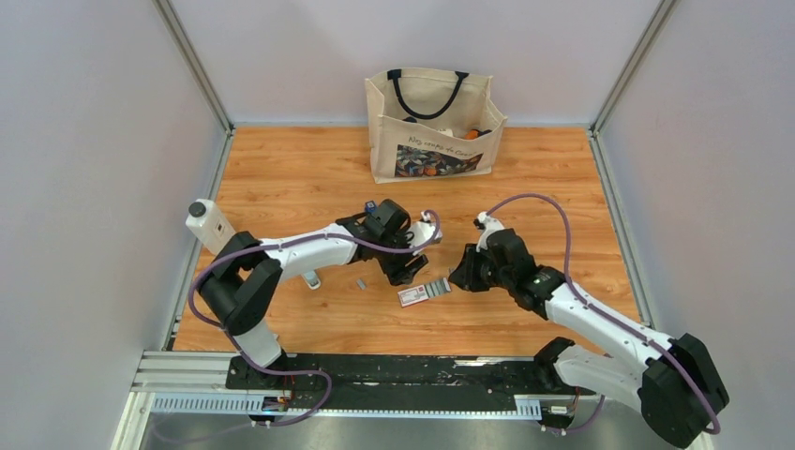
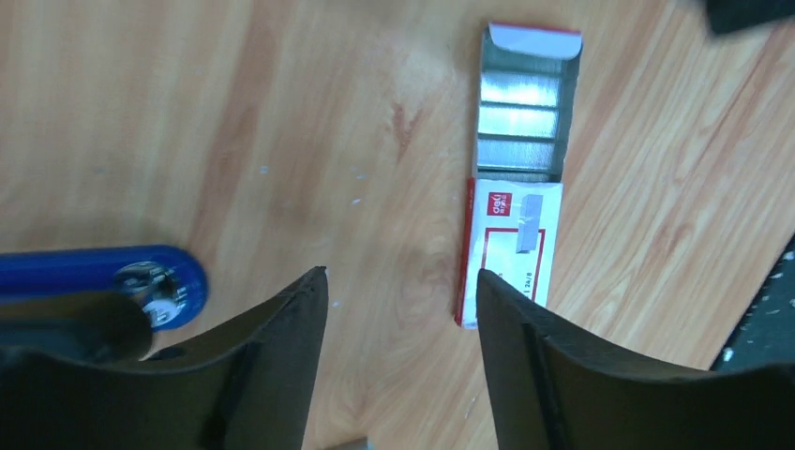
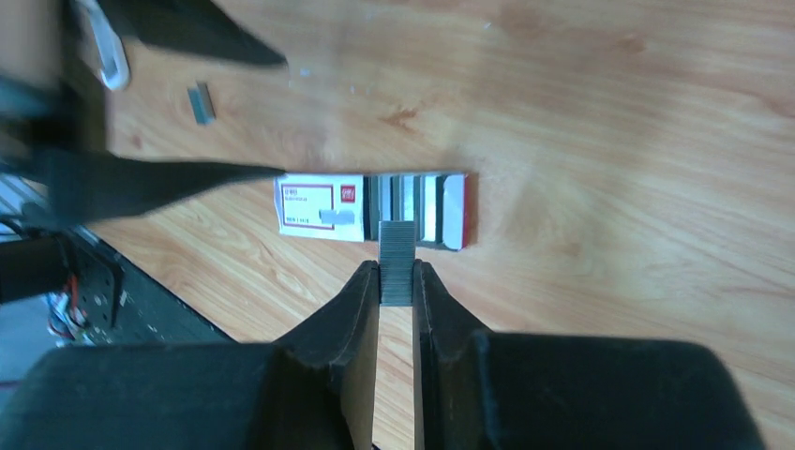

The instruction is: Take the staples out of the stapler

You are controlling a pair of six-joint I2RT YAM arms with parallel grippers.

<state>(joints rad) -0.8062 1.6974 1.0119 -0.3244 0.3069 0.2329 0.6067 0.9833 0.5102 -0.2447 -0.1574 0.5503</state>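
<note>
Two arms reach from their bases at the near table edge toward the middle of the wooden table. The right gripper has its jaws drawn nearly together on a short grey strip of staples; the strip stands up between the fingertips, its free end just over the near edge of the staple box. The box, white and red, lies flat with its tray slid out and rows of grey strips showing, between the two grippers in the top view. The left gripper stands about half open with nothing between its fingers; bare wood and the box lie ahead of the gap. The stapler, blue with a metal rivet at its rounded end, lies low at the edge of the left wrist view, outside the jaws and just beside the outer face of one finger. A blurred black shape overlaps it, and whether it touches the finger cannot be told. In the top view the stapler is mostly hidden under the left gripper, with a blue end showing behind it. A loose staple strip rests on the wood beside the left arm, with a white stick-like tool a little farther along. Against the far wall stands a cream tote bag with dark handles.
</note>
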